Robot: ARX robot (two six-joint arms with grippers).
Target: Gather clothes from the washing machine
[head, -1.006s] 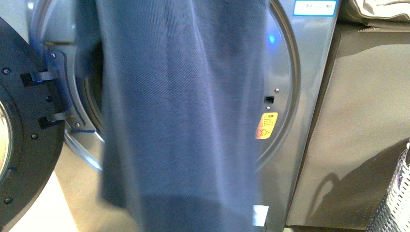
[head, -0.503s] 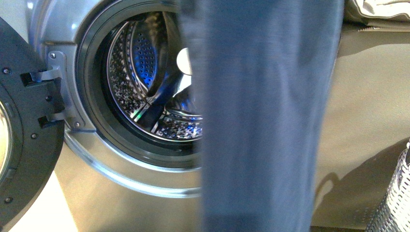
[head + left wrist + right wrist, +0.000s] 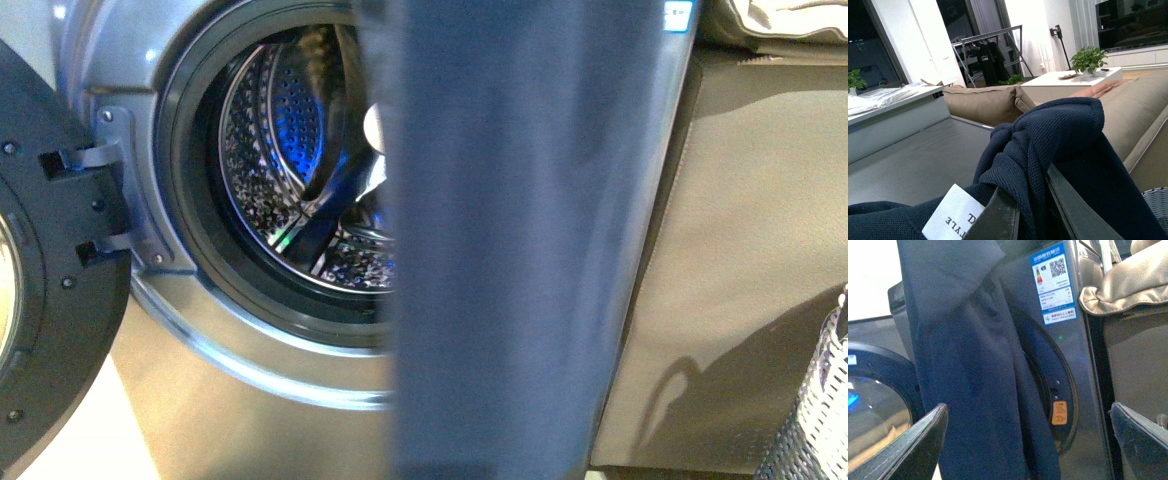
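The clothes (image 3: 520, 240), a dark navy garment, hang as a long sheet in front of the washing machine (image 3: 170, 330), covering the right half of its round mouth. The perforated steel drum (image 3: 290, 170) shows to the left of the fabric. My left gripper (image 3: 1033, 210) is shut on a bunched fold of the clothes (image 3: 1048, 135), with a white label (image 3: 950, 215) beside one finger. My right gripper (image 3: 1028, 440) is open, its fingers (image 3: 908, 445) wide apart, facing the hanging clothes (image 3: 973, 365) and the machine's front with its orange sticker (image 3: 1059, 412). Neither gripper shows in the front view.
The black machine door (image 3: 50, 280) stands open at the left. A tan cabinet side (image 3: 740, 260) is right of the machine. A woven basket (image 3: 815, 420) edge shows at the lower right. The left wrist view shows tan sofa cushions (image 3: 988, 102) and a grey machine top (image 3: 913, 155).
The hanging clothes swung from the middle to the right, uncovering the drum, then drifted slightly back left. The washing machine and door have not moved.
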